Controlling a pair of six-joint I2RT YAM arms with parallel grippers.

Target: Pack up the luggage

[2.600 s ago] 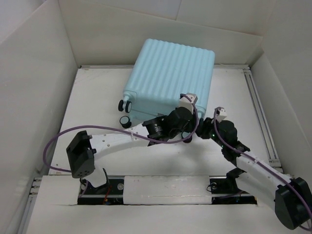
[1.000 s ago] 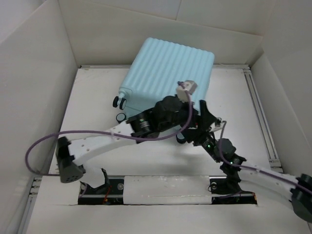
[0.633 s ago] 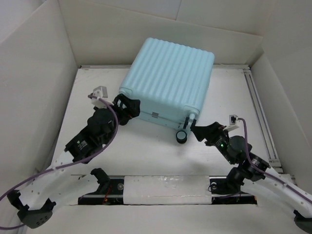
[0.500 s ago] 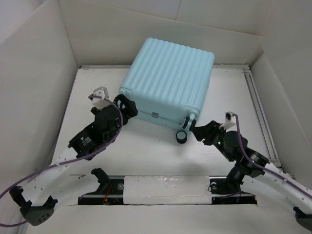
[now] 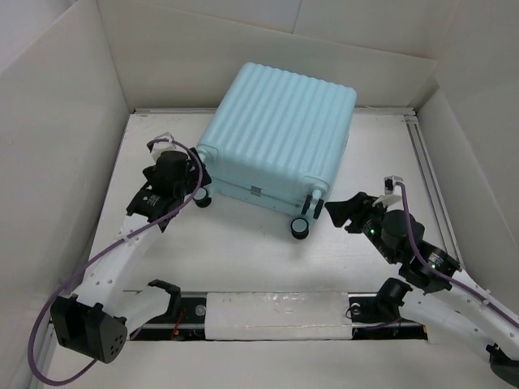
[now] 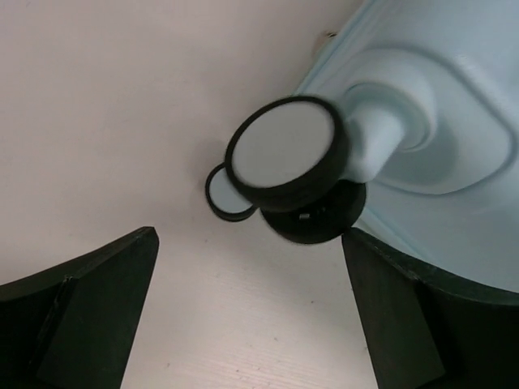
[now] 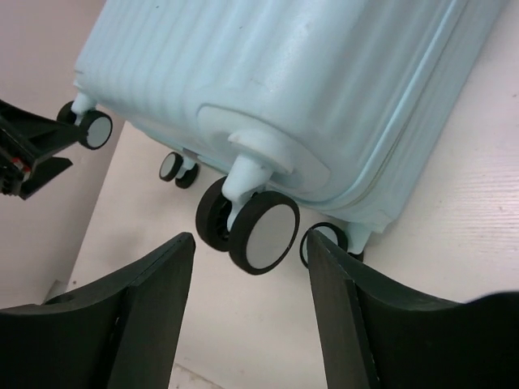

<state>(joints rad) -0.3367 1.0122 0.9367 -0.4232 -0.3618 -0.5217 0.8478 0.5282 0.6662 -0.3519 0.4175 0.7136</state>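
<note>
1. The left end effector has swung out from the crowded near side of the luggage to its left corner. Its jaws stand wide and hold nothing; in the wrist view the left caster sits just ahead of the gap between them.
2. The luggage has been turned since a few seconds ago. It now lies shut, ribbed shell up, at the back middle of the tabletop with its wheels toward the arm bases. Judged from that, filling looks done and what remains is squaring or standing it; whether the zip is closed I cannot tell.
3. The right caster sticks out at the near right corner, clear of the tabletop.
4. The right end effector has backed off to that corner, jaws moderately apart and empty, pointed at the caster.
5. Around: a purple cable loops off the left arm, a rail runs along the right side, and the back wall stands close behind the luggage, which leaves little room to push it further
</note>
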